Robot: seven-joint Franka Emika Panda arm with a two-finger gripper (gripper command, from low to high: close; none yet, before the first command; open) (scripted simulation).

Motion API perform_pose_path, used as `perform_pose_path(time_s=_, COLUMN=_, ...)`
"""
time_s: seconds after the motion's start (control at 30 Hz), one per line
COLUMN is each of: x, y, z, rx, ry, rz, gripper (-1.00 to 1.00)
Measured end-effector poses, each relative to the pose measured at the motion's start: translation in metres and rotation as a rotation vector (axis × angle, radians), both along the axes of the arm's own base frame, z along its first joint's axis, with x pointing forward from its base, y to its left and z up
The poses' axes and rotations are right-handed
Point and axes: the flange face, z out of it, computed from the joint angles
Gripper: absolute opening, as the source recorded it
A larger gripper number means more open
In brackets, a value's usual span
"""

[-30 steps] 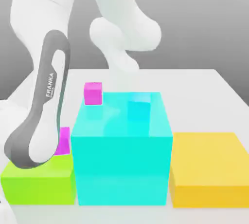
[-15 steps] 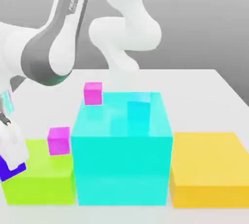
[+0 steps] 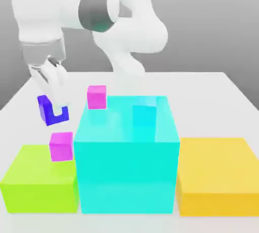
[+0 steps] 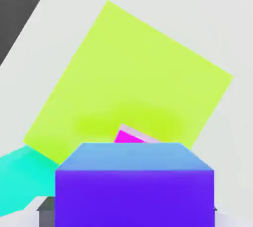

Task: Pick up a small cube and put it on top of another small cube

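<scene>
Above the lime green block [image 3: 38, 176], at about ten o'clock in the exterior view, we are seeing the tool [image 3: 54, 106] gripping the small cube [image 3: 49, 110] in the air, tilted. Below it a magenta cube [image 3: 61, 146] is sitting on the lime block, beside the big cyan block [image 3: 126, 166]. Another magenta cube [image 3: 96, 96] is resting at that block's far corner, and a yellow block [image 3: 217, 176] is lying on the white table [image 3: 202, 85] at four o'clock.
</scene>
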Motion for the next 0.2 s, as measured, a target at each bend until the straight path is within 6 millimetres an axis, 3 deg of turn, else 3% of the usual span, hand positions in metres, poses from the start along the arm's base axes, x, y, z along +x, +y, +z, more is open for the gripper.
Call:
perform_pose_path(time_s=0.07, x=-0.001, y=0.001, z=-0.024, rx=-0.001, ry=0.001, rz=-0.002, gripper=-1.00)
perform_pose_path(time_s=0.1, x=-0.002, y=0.001, z=-0.034, rx=-0.002, ry=0.001, rz=-0.002, gripper=1.00)
perform_pose_path(time_s=0.2, x=-0.002, y=0.001, z=-0.034, rx=-0.002, ry=0.001, rz=-0.002, gripper=1.00)
